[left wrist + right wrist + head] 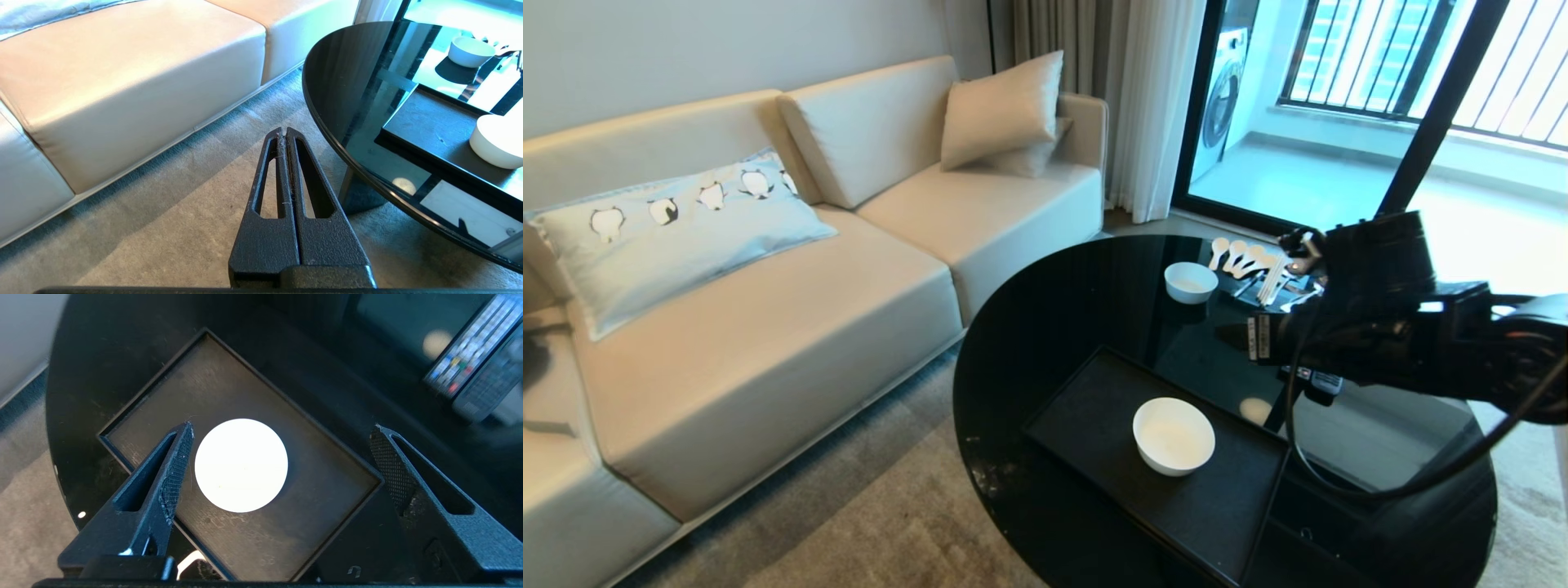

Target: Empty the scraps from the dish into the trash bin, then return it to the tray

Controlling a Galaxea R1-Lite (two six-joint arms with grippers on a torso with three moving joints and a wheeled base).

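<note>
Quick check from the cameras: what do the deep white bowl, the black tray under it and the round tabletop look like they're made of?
Deep white round bowl: probably glazed ceramic or melamine; smooth and glossy. Flat black rectangular tray: matte with faint scuffs and no reflections, likely plastic or coated wood. Round black table: apparently dark glass or polished stone, since it mirrors the window.

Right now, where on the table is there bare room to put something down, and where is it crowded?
The tray holds only the dish, so it is bare on both sides of it. The table is bare toward the sofa. The far edge is crowded: small bowl, spoons, and remotes beside the tray.
</note>
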